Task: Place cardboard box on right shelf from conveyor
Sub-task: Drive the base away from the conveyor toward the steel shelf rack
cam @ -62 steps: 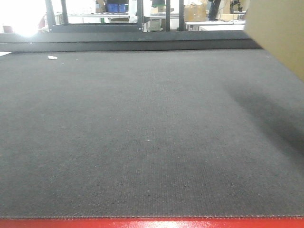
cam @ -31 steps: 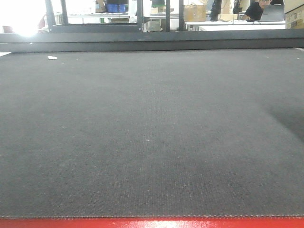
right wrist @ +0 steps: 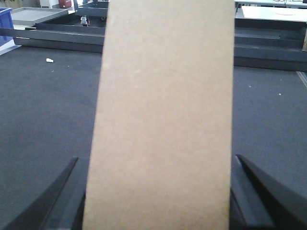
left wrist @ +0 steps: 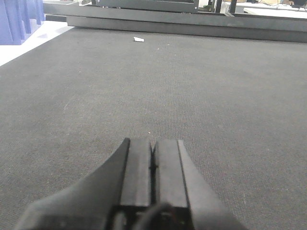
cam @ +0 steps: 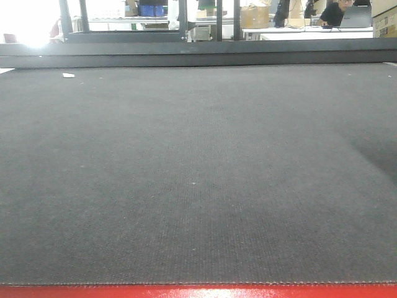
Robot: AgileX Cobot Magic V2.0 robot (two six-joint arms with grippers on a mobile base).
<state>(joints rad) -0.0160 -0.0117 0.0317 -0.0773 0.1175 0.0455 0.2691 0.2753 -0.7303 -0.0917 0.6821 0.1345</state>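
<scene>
Right wrist view: the right fingers (right wrist: 60, 203) stand wide apart at 7 and 5 o'clock, clasping the cardboard box (right wrist: 163, 120) between them. Its plain tan face rises up the centre toward 12 o'clock, above the conveyor (right wrist: 43, 110). Left wrist view: the left fingers (left wrist: 136, 177) are pressed together at 6 o'clock, holding nothing, low over the dark grey belt. A small white scrap (left wrist: 138, 39) lies on the belt at 11 o'clock, with blue bins (left wrist: 19, 19) beyond.

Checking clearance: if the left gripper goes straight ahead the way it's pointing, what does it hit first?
Nothing close: bare conveyor belt lies ahead of the shut left gripper; the dark far rail looks first, though depth is unclear.
</scene>
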